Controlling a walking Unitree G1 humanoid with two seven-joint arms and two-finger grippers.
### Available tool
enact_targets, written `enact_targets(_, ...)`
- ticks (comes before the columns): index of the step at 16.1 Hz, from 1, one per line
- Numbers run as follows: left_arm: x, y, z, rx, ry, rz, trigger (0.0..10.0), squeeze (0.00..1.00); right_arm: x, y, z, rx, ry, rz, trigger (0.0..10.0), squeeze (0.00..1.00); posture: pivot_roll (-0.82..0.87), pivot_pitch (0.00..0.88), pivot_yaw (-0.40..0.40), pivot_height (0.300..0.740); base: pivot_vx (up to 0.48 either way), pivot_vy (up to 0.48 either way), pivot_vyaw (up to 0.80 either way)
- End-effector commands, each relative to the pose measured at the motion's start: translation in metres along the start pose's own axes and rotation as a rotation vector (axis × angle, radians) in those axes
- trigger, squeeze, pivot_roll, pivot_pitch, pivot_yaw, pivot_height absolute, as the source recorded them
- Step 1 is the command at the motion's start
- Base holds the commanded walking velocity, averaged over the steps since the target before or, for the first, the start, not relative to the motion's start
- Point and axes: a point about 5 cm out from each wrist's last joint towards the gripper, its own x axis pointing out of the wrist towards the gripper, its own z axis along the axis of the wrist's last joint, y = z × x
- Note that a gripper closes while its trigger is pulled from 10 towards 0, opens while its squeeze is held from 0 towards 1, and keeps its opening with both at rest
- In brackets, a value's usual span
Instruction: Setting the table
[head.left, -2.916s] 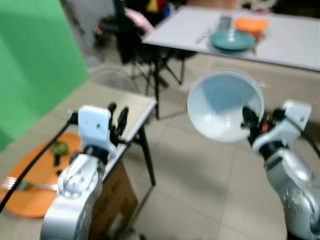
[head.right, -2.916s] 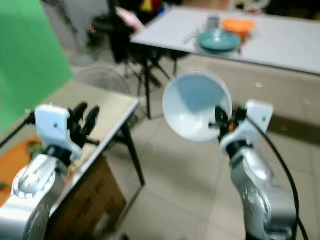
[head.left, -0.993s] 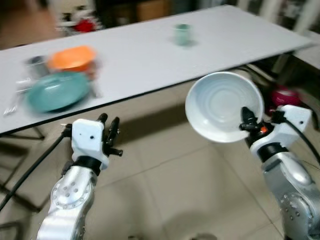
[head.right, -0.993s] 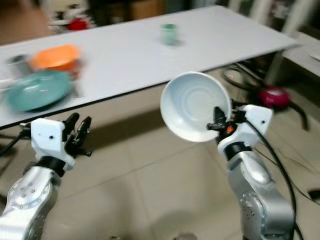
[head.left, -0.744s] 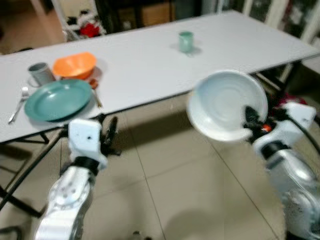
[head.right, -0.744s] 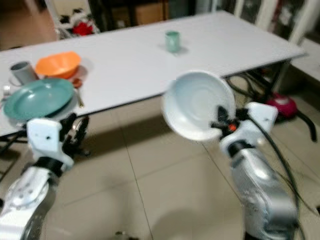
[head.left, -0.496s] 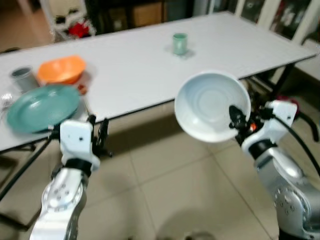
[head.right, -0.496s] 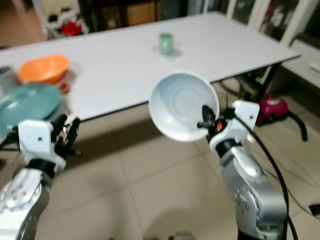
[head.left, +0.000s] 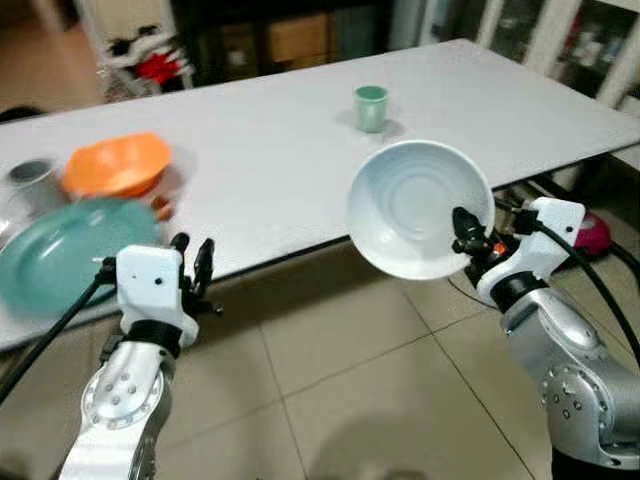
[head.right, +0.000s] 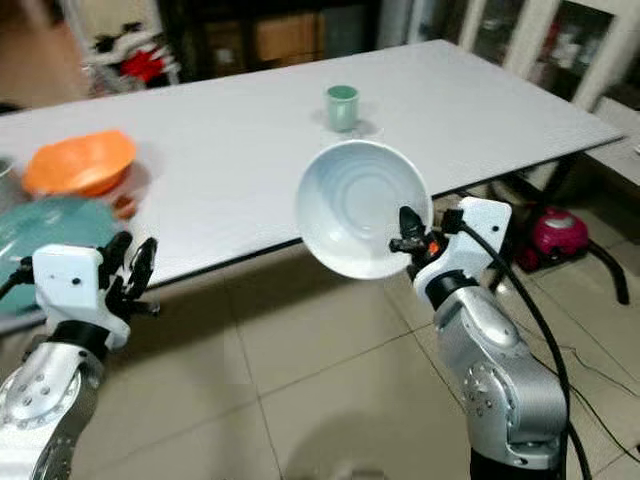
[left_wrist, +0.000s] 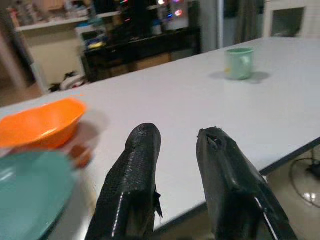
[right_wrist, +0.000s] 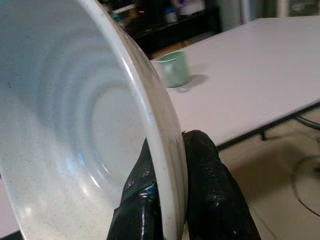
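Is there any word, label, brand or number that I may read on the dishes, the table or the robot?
None can be read.
Pale white bowl held by the right gripper: plain.
Small green cup, orange bowl, teal plate, white table: no markings visible.

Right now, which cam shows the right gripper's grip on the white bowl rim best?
Right wrist view: the right gripper pinches the white bowl at its rim, one finger on each side, seen up close. The eye views show the whole bowl tilted on edge before the table, the grip itself small. The left wrist view looks across the table instead.
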Motion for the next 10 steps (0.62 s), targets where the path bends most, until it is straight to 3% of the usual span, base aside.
enact_targets(1, 0.0, -0.005, 0.001, -0.011, -0.006, -0.02, 10.0, 0.0, 0.001, -0.004, 0.005, 0.014, -0.012, -0.015, 10.0, 0.0, -0.11, 0.033, 0.05, 0.74, 0.431, 0.0, -0.8)
enact_targets(3, 0.001, -0.005, 0.001, -0.01, -0.007, -0.024, 10.0, 0.0, 0.001, -0.004, 0.006, 0.013, -0.013, -0.011, 10.0, 0.0, -0.11, 0.033, 0.05, 0.74, 0.435, 0.0, -0.7)
enact_targets(7, 0.0, -0.005, 0.001, -0.007, -0.006, -0.026, 10.0, 0.0, 0.003, 0.0, 0.004, 0.011, 0.009, 0.02, 10.0, 0.0, -0.11, 0.038, 0.054, 0.74, 0.433, 0.0, 0.0)
enact_targets(10, 0.001, -0.006, 0.001, 0.004, -0.006, -0.03, 10.0, 0.0, 0.01, 0.006, 0.004, 0.105, 0.053, 0.083, 10.0, 0.0, -0.1, 0.041, 0.052, 0.74, 0.434, 0.0, 0.0)
